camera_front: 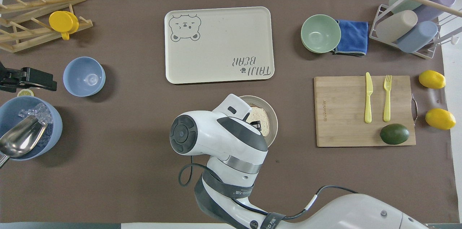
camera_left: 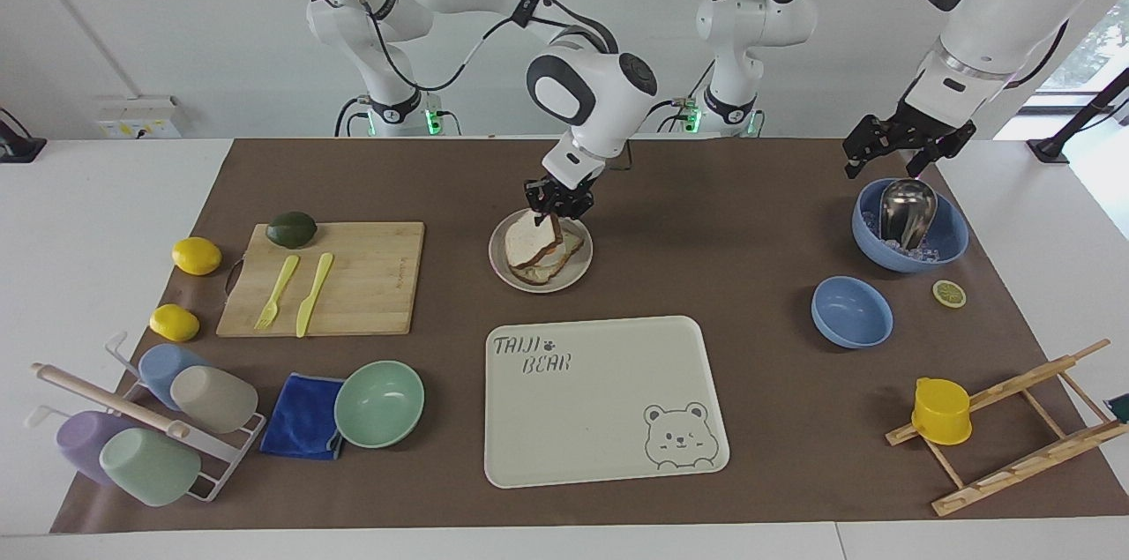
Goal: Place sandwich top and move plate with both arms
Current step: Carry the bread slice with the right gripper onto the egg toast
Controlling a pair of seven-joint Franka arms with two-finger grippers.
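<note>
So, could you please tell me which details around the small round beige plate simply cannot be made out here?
- Overhead view: the right arm's white wrist hides half of the small round beige plate and the right claw.
- Facing view: the pale white bread slice covers the filling beneath it.
- Overhead view: the left claw is cut off by the picture's edge.

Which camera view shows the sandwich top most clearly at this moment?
The facing view: the sandwich top shows nearly whole there, tilted over the lower slice on the plate, its upper edge held by the right gripper. In the overhead view the right arm's wrist covers most of it; only one part of the slice shows.
</note>
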